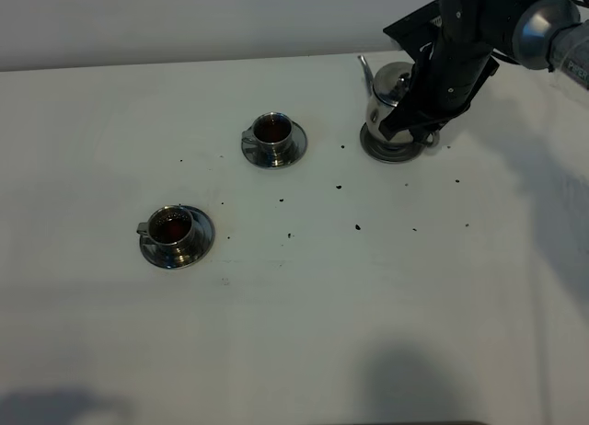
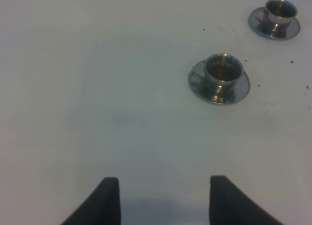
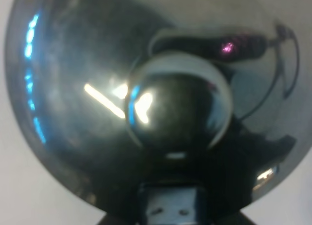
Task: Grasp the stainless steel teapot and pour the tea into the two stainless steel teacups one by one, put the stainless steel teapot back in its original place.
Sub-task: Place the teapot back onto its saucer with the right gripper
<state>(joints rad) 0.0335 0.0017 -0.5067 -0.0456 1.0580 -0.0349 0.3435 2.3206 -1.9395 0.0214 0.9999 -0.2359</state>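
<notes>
both teacups (image 1: 273, 131) look filled, right gripper (image 1: 416, 121) clamped on teapot (image 1: 386, 94) just above its disc (image 1: 379, 149); next: let go, back off; left gripper (image 2: 165, 198) fingers apart, idle.

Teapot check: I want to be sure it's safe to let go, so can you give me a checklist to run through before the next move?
1. Teapot set on its round steel disc: not yet, it hovers upright just above it.
2. Both cups filled: ok, the far cup and the near cup hold dark tea.
3. Cups on their saucers: ok.
4. Right end effector gripping the handle: cannot tell, the arm hides the contact.
5. Left end effector out of the way: ok, open over bare table.
6. Table clean: not ok, dark specks lie scattered near the teapot.
</notes>
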